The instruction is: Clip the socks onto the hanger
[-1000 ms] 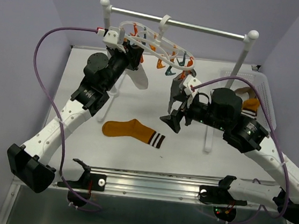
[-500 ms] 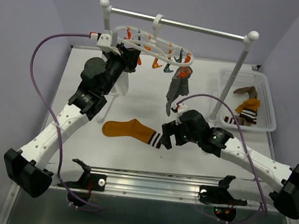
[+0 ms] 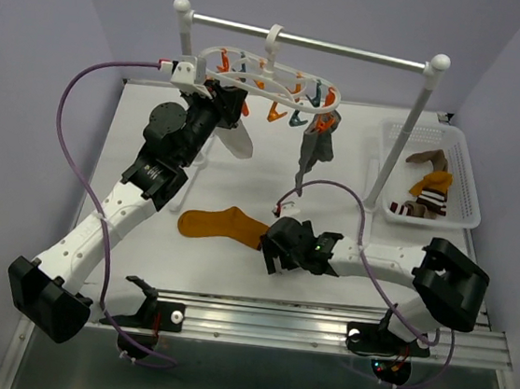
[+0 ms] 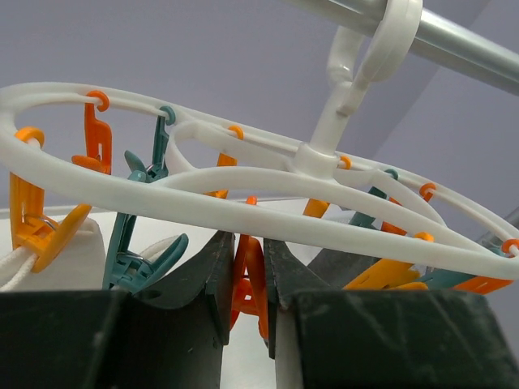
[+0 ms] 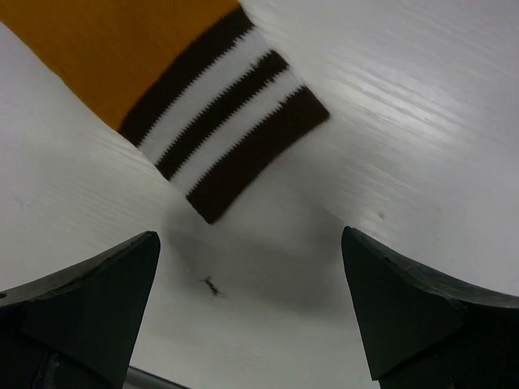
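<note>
Right gripper (image 5: 250, 243): jaws spread wide, holding nothing, fingertips low over the table (image 5: 422, 121). The brown-and-white striped cuff of the mustard sock (image 5: 122, 57) lies flat just ahead of the fingertips, off-centre in the gap and not yet between them.

Left gripper (image 4: 247, 267): clenched on an orange clip (image 4: 247, 284) under the near ring of the hanger (image 4: 243, 182), which hooks onto the rail (image 3: 352, 47) above. A grey sock (image 3: 314, 149) hangs from clips farther along that ring.

Hazards, as judged:
- Closing from this offset may pinch only a cuff corner, or bare table.
- Flat, thin fabric may slide away from the pads.
- The free-swinging hanger may twist the clip out of the left jaws.

Pose: the right arm lies low, stretched leftward across the table with its wrist pitched down. The left arm reaches up and forward, elbow bent.
</note>
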Available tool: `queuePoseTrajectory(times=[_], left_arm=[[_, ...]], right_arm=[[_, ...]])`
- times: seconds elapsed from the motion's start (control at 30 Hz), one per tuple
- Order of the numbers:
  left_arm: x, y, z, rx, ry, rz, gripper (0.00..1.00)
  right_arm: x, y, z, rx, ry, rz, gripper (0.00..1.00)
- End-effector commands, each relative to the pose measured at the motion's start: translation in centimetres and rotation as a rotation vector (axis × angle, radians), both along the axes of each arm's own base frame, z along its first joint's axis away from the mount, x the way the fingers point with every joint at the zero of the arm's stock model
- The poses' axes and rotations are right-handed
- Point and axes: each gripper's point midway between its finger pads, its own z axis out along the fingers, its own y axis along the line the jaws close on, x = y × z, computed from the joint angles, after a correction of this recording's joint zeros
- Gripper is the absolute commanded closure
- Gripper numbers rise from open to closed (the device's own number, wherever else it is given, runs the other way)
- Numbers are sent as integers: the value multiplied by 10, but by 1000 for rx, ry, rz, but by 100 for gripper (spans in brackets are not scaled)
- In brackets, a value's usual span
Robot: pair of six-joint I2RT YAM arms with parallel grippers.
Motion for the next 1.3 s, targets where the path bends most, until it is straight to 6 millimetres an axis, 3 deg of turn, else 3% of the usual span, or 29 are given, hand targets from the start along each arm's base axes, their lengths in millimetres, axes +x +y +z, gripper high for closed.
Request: queuePoseTrajectory(times=[0.0,0.2,0.47,0.57,0.6,0.67,0.87,0.93,0.97,1.03,1.07,1.2,1.27], left_arm=[[-5,-1,25,-44,-80,-8,100],[-4,-2,22,-30,-76,-7,100],[-5,5,22,-28,-74,20,100],[-6,5,22,-28,-73,21,100],[-7,5,22,-29,-75,20,100],[-7,5,21,-31,-74,16,100],[-9,4,21,-32,-74,7,100],[-10,3,20,-27,-76,3,100],[-11,4,22,-30,-78,4,100],[-11,4,23,-26,-82,1,100],[-11,3,23,-27,-83,0,100],[-13,4,26,-20,-93,-3,100],[-14,4,27,-18,-99,-3,100]], right_arm=[[33,46,37,21,-229,-65,2],[22,69,16,-71,-242,-18,6],[14,53,-4,-99,-191,-95,26],[12,41,-9,-104,-192,-133,33],[13,34,-11,-120,-205,-146,50],[23,24,-3,-104,-220,-193,62],[52,-21,-2,-149,-259,-246,76],[63,-25,1,-165,-299,-151,78],[69,-37,3,-157,-295,-146,78],[70,-24,8,-28,-226,-47,78],[81,-13,24,32,-293,29,78],[89,-12,58,50,-361,104,68],[88,-18,61,42,-350,65,57]])
